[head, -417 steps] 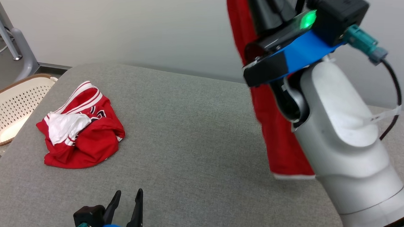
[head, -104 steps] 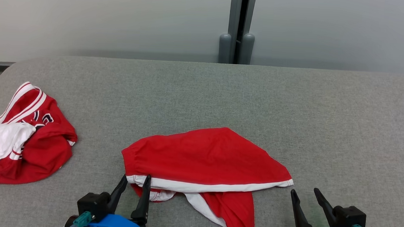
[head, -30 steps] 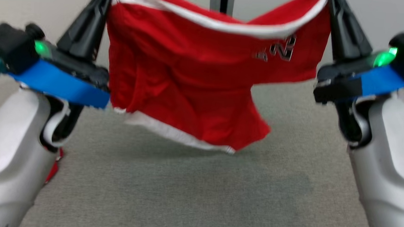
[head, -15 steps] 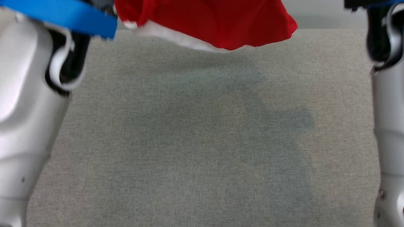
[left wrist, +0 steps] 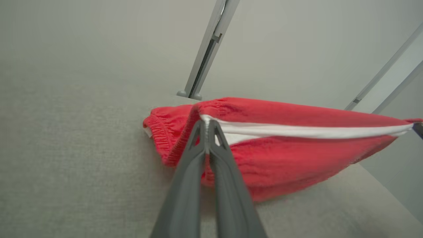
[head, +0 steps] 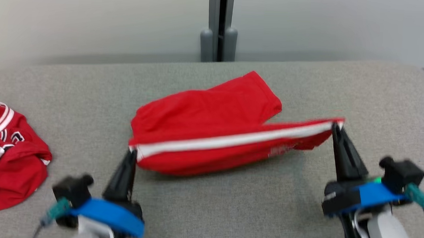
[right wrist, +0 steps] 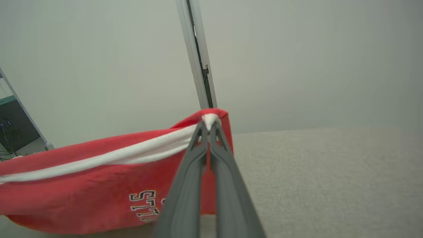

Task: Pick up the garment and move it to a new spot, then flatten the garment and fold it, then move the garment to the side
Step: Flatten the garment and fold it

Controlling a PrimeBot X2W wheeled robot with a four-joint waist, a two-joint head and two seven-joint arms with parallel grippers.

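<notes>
The left gripper [head: 133, 153] and right gripper [head: 335, 127] had long dark fingers [left wrist: 185, 185], blue bands [head: 109, 215], black boxes [head: 399, 174] and teal plugs [head: 416, 197], on pale forearms [head: 387, 233].

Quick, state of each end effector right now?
Left end effector: closed, holding the red shorts.
Right end effector: closed, holding the red shorts too.

**Grey cloth table set against a bare, pale wall**

A broad table [head: 206, 220] covered in grey woven cloth, its far corners rounded, stands close to a plain pale wall [head: 94, 15]. A grey upright post [head: 220, 10] divides the wall at the middle, with two rounded grey caps [head: 206, 45] at its foot, just behind the table's far edge. The light is soft and even. In the right wrist view, a slanted metal leg [right wrist: 24, 109] stands before dark equipment [right wrist: 15, 124].
</notes>
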